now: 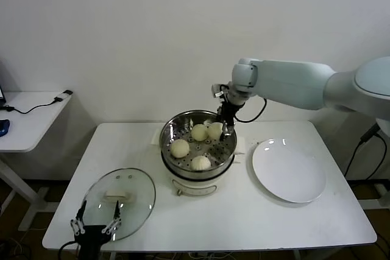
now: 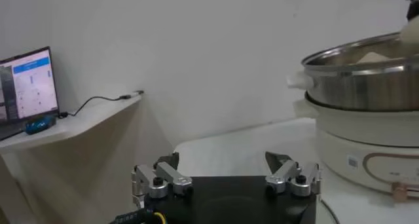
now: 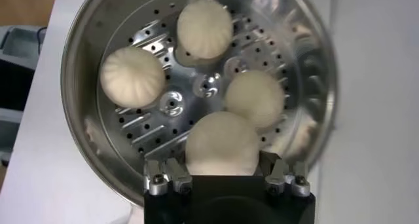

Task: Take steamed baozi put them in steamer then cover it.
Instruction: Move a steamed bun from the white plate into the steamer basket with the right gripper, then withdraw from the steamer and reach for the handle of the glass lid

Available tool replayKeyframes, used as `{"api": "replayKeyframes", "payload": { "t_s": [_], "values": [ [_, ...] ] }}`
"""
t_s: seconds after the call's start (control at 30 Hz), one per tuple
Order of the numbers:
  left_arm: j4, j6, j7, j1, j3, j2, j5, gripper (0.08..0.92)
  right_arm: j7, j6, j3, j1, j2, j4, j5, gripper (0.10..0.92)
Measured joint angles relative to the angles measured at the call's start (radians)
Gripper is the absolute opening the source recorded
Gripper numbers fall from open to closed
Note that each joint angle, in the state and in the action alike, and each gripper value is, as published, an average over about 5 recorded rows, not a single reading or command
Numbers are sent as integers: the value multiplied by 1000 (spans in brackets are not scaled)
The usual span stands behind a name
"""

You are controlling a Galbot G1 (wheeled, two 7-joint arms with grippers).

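right gripper [image 3: 222,169] clamped on a baozi [image 3: 221,143] over the steamer [image 1: 167,141], frame centre; left gripper [image 1: 96,220] spread apart, lower left.

The steamer [image 1: 198,144] stands at the middle of the desk [image 1: 244,223], toward its back edge. Three baozi [image 1: 180,148] lie inside it; a fourth [image 1: 214,130] sits between the right tool [image 1: 224,127] fingers at the back right rim. The cover [image 1: 119,202] lies flat at the front left corner, with the left tool [image 1: 96,222] just before it. The plate [image 1: 288,172] lies right of the steamer.
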Motion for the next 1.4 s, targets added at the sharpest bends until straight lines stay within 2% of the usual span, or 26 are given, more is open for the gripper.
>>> {"api": "replayKeyframes", "payload": {
  "t_s": [0.43, 0.7, 0.9, 1.2, 1.4],
  "values": [
    [10, 4, 0, -12, -1, 0, -2, 823, 2, -2, -32, -37, 22, -6, -11, 721],
    [7, 9, 0, -16, -3, 1, -2, 823, -9, -1, -30, -45, 28, -11, -24, 815],
    [5, 10, 0, -18, -3, 1, -2, 823, -24, 3, -17, -29, 17, -12, -19, 823],
    [0, 11, 0, -19, -2, 6, -1, 823, -31, 29, 31, 8, -36, 3, 16, 823],
    [-10, 13, 1, -17, -7, 7, 0, 823, 15, 117, 91, 24, -129, 31, 69, 823]
  ]
}}
